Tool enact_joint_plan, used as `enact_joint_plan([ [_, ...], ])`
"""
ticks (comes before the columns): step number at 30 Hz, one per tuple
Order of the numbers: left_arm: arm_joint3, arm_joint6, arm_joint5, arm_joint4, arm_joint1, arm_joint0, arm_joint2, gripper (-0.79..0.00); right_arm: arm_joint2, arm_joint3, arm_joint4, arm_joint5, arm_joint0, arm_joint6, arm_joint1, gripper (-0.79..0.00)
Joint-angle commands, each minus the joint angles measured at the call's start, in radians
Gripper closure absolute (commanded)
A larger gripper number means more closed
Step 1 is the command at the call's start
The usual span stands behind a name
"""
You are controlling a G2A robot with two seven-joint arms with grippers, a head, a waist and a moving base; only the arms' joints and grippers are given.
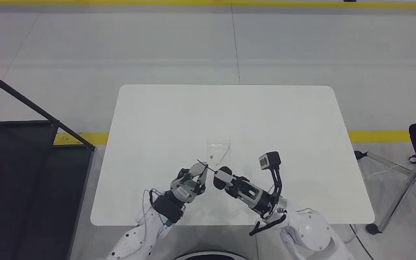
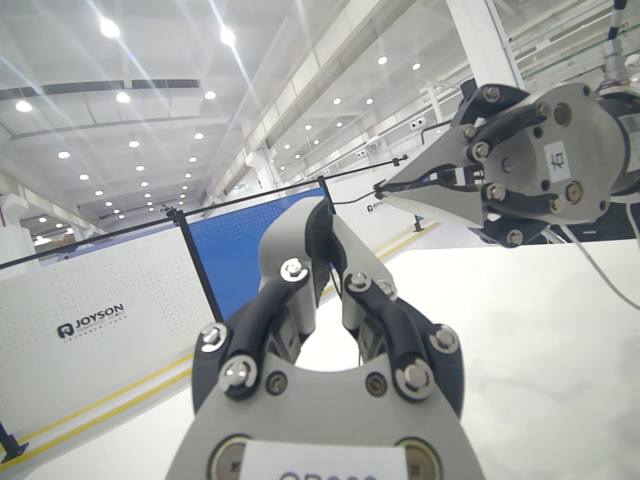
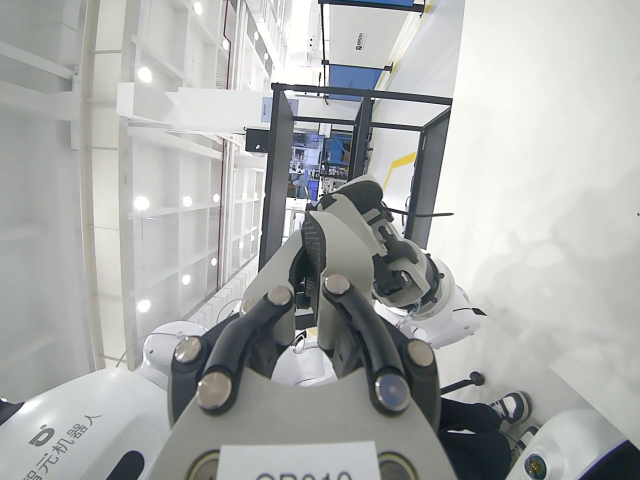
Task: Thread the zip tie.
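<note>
Over the middle of the table (image 1: 292,130), the left gripper (image 2: 327,224) and right gripper (image 2: 387,193) meet nose to nose, each with fingers pinching the black zip tie (image 3: 425,213) aloft, probably to line its tail up with its head.

White arms (image 1: 309,234), grey black-linked grippers (image 2: 326,212)

One zip tie (image 1: 203,164); two hands (image 1: 199,175) (image 1: 217,177); one table (image 1: 292,130).

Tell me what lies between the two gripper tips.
A thin black plastic zip tie spans the gap from left gripper to right gripper, seen in the left wrist view.
</note>
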Motion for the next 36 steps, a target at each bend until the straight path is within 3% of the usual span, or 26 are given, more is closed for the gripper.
enact_joint_plan([
  [1, -0.002, 0.001, -0.004, -0.002, 0.000, 0.002, -0.001, 0.000, -0.002, -0.001, -0.006, 0.009, 0.002, -0.001, -0.001, 0.000],
  [6, -0.004, 0.001, -0.005, -0.003, 0.000, 0.004, -0.004, 0.000, -0.004, -0.002, -0.012, 0.018, 0.005, -0.004, -0.003, 0.000],
  [7, -0.005, 0.001, -0.005, -0.005, 0.000, 0.005, -0.004, 0.000, -0.004, -0.002, -0.013, 0.021, 0.004, -0.003, -0.003, -0.046],
  [8, -0.006, 0.001, -0.005, -0.006, 0.000, 0.005, -0.005, 0.000, -0.003, -0.002, -0.016, 0.026, 0.005, -0.003, -0.003, -0.219],
  [9, -0.007, 0.000, -0.003, -0.007, -0.001, 0.006, -0.006, 0.000, -0.003, -0.004, -0.017, 0.029, 0.004, -0.005, -0.003, -0.496],
  [10, -0.008, 0.001, -0.002, -0.009, -0.001, 0.006, -0.007, 0.000, -0.002, -0.005, -0.018, 0.031, 0.004, -0.005, -0.004, -0.650],
  [12, -0.014, 0.004, 0.005, -0.021, -0.001, 0.009, -0.012, 0.000, 0.003, -0.006, -0.017, 0.032, 0.002, -0.007, -0.004, -0.779],
  [19, -0.058, -0.010, -0.077, -0.158, -0.002, 0.034, -0.037, 0.000, 0.061, -0.014, 0.022, 0.016, -0.027, 0.017, 0.002, -0.785],
  [31, -0.075, -0.038, -0.093, -0.178, -0.003, 0.040, -0.030, 0.000, 0.069, -0.016, 0.019, 0.033, -0.032, 0.030, 0.004, -0.785],
  [36, -0.133, -0.097, -0.258, -0.365, -0.003, 0.074, -0.034, 0.000, 0.068, -0.013, -0.011, -0.137, -0.054, 0.043, 0.003, -0.785],
])
